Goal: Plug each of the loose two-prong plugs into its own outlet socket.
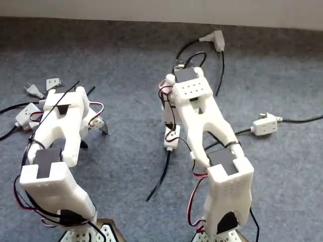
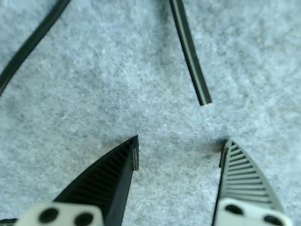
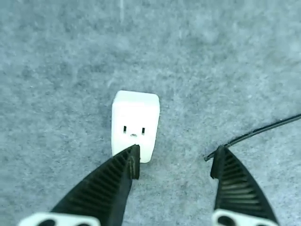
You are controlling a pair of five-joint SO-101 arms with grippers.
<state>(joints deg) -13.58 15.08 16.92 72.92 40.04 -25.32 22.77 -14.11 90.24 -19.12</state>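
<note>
Right wrist view shows you the right gripper [image 3: 174, 157] spread wide above the grey carpet [image 3: 56, 56]. A white outlet socket [image 3: 135, 123] lies flat there with its slots up, and one fingertip stands at its edge. Your left gripper [image 2: 181, 150] is also spread and holds nothing, near the end of a black cable [image 2: 190, 52]. From the high view, a loose two-prong plug [image 1: 34, 91] lies just beside the left arm [image 1: 60, 126].

I work over a grey, felt-like carpet [image 1: 126, 70] that covers the whole surface. Along its far edge runs a pale strip of wall [image 1: 151, 7].
</note>
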